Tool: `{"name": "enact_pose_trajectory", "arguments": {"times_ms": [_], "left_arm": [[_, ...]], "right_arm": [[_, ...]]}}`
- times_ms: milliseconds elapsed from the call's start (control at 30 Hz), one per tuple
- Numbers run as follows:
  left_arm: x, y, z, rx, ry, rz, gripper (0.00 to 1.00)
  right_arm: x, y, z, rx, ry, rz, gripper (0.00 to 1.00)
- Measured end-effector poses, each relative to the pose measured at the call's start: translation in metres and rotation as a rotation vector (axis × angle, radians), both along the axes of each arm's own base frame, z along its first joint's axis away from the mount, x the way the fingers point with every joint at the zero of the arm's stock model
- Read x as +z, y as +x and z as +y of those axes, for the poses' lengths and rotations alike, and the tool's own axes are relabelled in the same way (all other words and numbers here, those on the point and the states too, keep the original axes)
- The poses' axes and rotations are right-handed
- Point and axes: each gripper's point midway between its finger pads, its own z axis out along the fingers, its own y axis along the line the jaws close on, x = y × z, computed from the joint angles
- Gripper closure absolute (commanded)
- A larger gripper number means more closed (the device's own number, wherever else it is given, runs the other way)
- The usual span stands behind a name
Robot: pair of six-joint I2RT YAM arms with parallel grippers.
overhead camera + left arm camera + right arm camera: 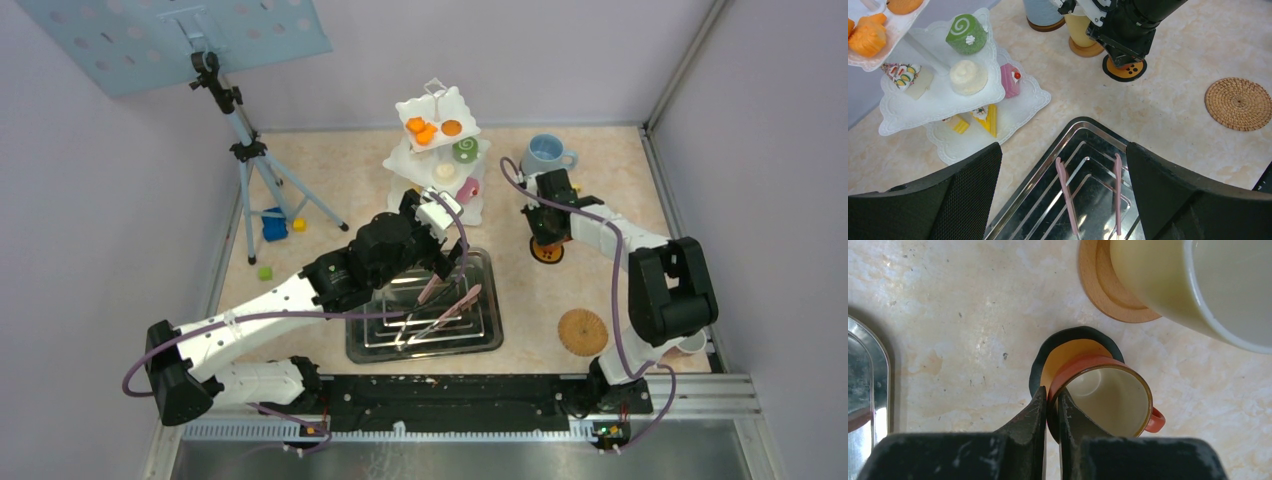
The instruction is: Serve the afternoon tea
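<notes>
The white three-tier stand [437, 150] holds the toy pastries; the left wrist view shows it [938, 107] with the green swirl [966, 33], cream [968, 76], pink [1009, 80], orange [868, 35] and yellow [990, 119] ones. My left gripper [450, 262] [1063, 150] is open and empty above the steel tray. My right gripper [548, 238] [1052, 395] is shut on the rim of the brown mug [1105, 400], over an orange coaster with a black edge [1068, 350] [547, 252]. I cannot tell if the mug rests on it. The yellow mug [1188, 285] stands on a wooden coaster [1108, 295].
The steel tray [370, 345] [1083, 130] holds the pink tongs [452, 305] [1068, 195]. A blue mug [548, 153] stands at the back, a woven coaster [582, 331] at the front right. A tripod [245, 150] and small toy blocks [273, 224] stand at the left.
</notes>
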Motion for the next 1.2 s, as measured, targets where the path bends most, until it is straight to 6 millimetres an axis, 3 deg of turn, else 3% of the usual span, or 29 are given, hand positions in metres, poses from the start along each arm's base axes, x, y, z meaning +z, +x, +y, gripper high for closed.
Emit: {"name": "enact_pose_trajectory", "arguments": {"times_ms": [200, 433, 567, 700, 767, 867, 1033, 1100, 1200], "left_arm": [[0.000, 0.000, 0.000, 0.000, 0.000, 0.000, 0.01], [0.000, 0.000, 0.000, 0.000, 0.000, 0.000, 0.01], [0.000, 0.000, 0.000, 0.000, 0.000, 0.000, 0.01], [0.000, 0.000, 0.000, -0.001, 0.000, 0.000, 0.01], [0.000, 0.000, 0.000, -0.001, 0.000, 0.000, 0.01], [0.000, 0.000, 0.000, -0.001, 0.000, 0.000, 0.01], [0.000, 0.000, 0.000, -0.001, 0.000, 0.000, 0.01], [0.000, 0.000, 0.000, -0.001, -0.001, 0.001, 0.01], [0.000, -0.001, -0.001, -0.005, -0.002, 0.003, 0.01]], "right_arm": [[-0.001, -0.002, 0.003, 0.008, -0.002, 0.006, 0.89], [0.003, -0.008, 0.005, -0.013, 0.012, 0.018, 0.62], [0.039, -0.011, 0.006, -0.045, 0.060, -0.062, 0.52], [0.094, -0.020, 0.003, -0.154, 0.161, -0.206, 0.50], [0.105, -0.032, 0.000, -0.238, 0.223, -0.236, 0.49], [0.085, -0.063, -0.006, -0.389, 0.286, -0.167, 0.47], [0.019, -0.138, -0.033, -0.745, 0.221, 0.086, 0.48], [0.008, -0.162, -0.043, -0.879, 0.207, 0.122, 0.49], [-0.001, -0.181, -0.051, -1.012, 0.238, 0.108, 0.51]]}}
